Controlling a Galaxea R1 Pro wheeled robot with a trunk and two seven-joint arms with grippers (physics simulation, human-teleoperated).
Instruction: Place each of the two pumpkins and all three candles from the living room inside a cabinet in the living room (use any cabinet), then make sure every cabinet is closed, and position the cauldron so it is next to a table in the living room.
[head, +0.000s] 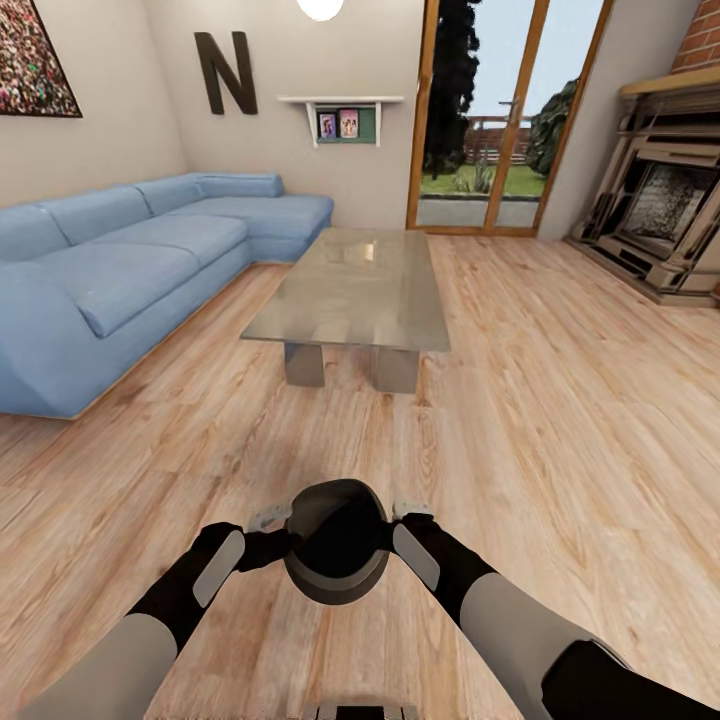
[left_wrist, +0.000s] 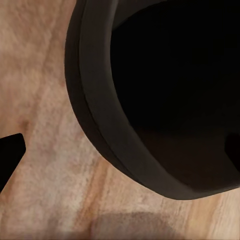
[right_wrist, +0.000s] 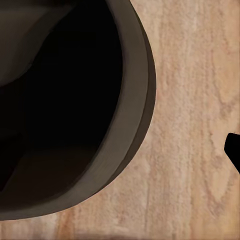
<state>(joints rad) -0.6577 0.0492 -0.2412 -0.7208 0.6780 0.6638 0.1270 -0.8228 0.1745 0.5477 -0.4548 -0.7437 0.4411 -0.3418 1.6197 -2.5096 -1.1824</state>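
Between your two forearms the cauldron (head: 337, 541) hangs low over the wood floor (head: 560, 420), mouth up. Your left end effector (head: 270, 520) and right end effector (head: 410, 512) sit against opposite sides of its rim; it looks pinched between the two, though you can't tell how each set of fingers stands. The worktop (head: 352, 288), the glass coffee table, lies straight ahead, well apart, its long axis running away from you. Neither arm is nearer, so carry it forward.
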